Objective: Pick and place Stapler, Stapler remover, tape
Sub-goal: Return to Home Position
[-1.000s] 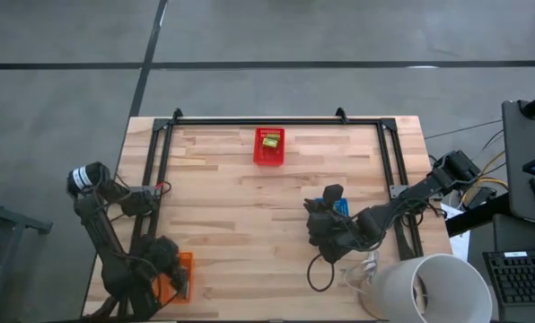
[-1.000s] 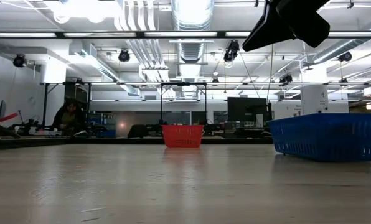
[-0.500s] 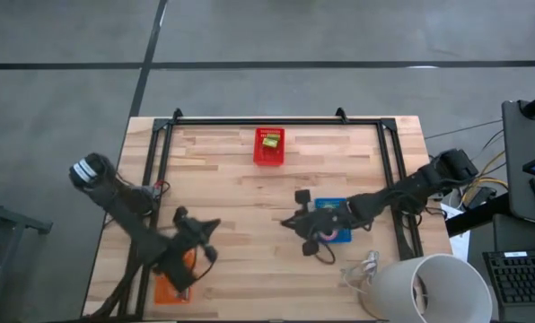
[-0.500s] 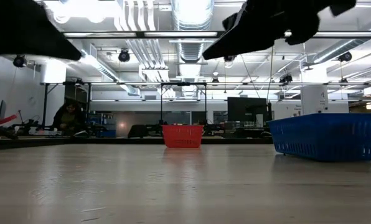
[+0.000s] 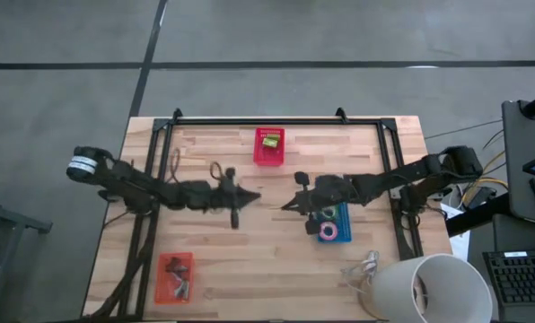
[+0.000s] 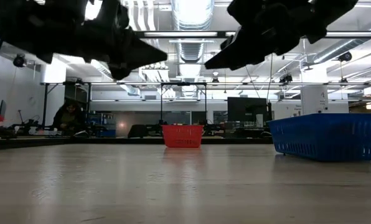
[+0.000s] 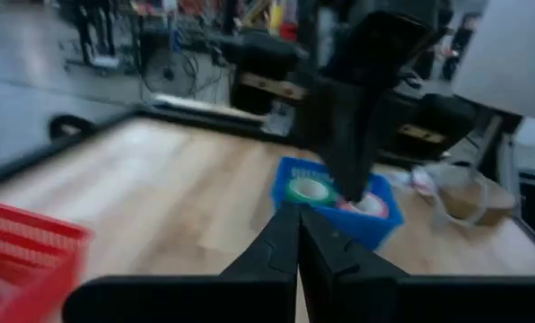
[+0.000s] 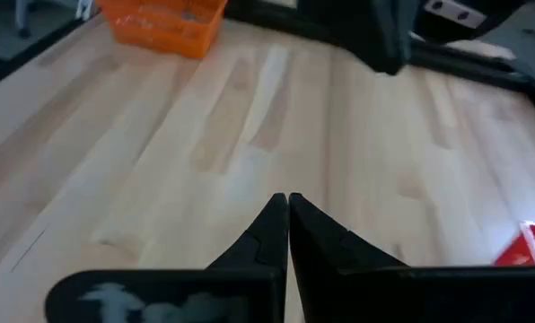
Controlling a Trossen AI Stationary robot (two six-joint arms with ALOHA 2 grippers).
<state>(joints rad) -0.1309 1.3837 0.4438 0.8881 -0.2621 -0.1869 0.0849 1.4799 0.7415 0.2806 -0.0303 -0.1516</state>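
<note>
The yellow-green stapler [image 5: 269, 141] lies in a red basket [image 5: 268, 156] at the table's far middle. A pink tape roll [image 5: 328, 231] and a green one [image 7: 308, 190] lie in a blue basket [image 5: 341, 224] right of centre. The pink roll [image 7: 369, 205] also shows in the left wrist view. My left gripper [image 5: 247, 195] hangs shut over the table's middle, holding nothing. My right gripper [image 5: 290, 205] is shut too, pointing left just beside the blue basket, with its arm crossing above the basket. The two tips face each other a short way apart.
An orange basket [image 5: 174, 274] with small dark things in it sits at the near left corner. A black frame [image 5: 267, 120] runs along the far and side edges. A white lamp shade [image 5: 425, 289] and cables stand off the near right corner. Bare wood lies between the baskets.
My left arm has swung from above the orange basket at the near left corner up and across to the table's middle, now stretched out level. My right arm has turned its gripper and lowered it a little, still beside the blue basket.
</note>
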